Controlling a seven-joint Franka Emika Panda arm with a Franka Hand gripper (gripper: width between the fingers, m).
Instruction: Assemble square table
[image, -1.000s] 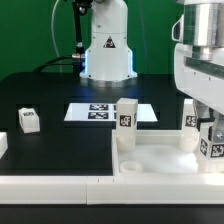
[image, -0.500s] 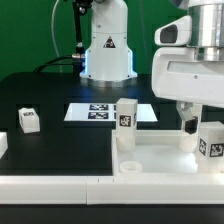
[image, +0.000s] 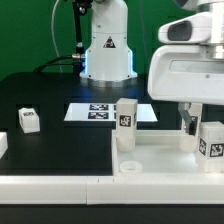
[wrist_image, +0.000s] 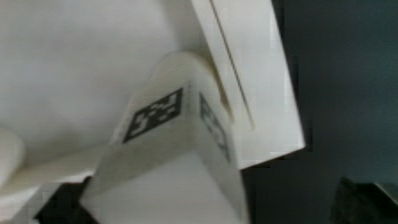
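The white square table panel (image: 160, 157) lies at the front on the exterior view's right. One tagged leg (image: 126, 125) stands upright in its back-left corner socket. A second tagged leg (image: 211, 141) stands at the panel's right side, with another white leg (image: 189, 136) just behind it, partly hidden. My gripper (image: 200, 116) hangs right above the second leg. In the wrist view this leg (wrist_image: 169, 150) sits between my dark fingers (wrist_image: 363, 200) beside the panel's rim (wrist_image: 240, 80). The fingers stand apart with a gap on one side, so the gripper (wrist_image: 214, 205) is open.
A loose tagged leg (image: 28, 120) lies on the black table at the left, and a white piece (image: 2, 145) shows at the left edge. The marker board (image: 108, 113) lies behind the panel. A long white rail (image: 60, 186) runs along the front. The robot base (image: 107, 50) stands behind.
My gripper has opened around the right-hand leg. The leg stays standing on the panel. Nothing else moved.
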